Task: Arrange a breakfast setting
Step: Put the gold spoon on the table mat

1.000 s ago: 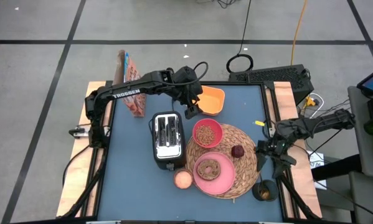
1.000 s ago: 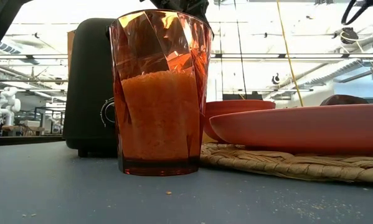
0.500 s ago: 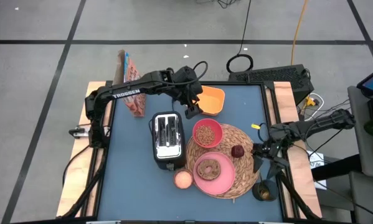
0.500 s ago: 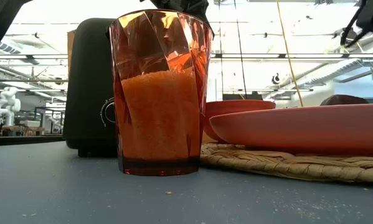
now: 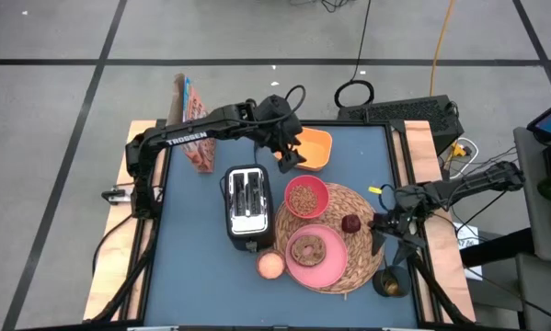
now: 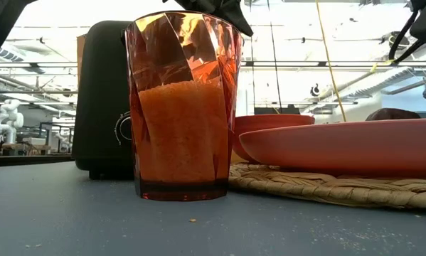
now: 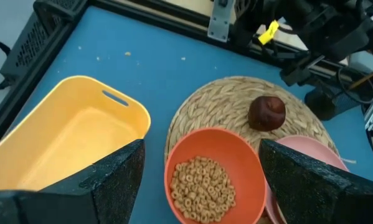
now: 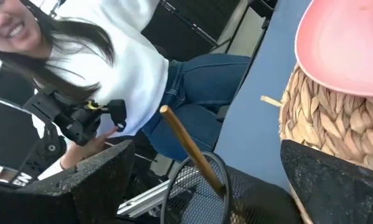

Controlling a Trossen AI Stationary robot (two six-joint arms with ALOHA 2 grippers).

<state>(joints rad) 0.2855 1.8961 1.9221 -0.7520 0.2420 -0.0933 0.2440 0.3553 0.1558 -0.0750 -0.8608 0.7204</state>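
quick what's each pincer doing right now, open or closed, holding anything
Left pincer: open, empty, above the yellow bin's edge.
Right pincer: open, empty, at the placemat's right edge.

- Blue table.
- On it: toaster, straw mat, yellow tub by the left fingers, orange cup, mesh holder below the right fingers.

Pink plate, yellow bin, straw-coloured woven placemat, seemingly dark-red fruit.
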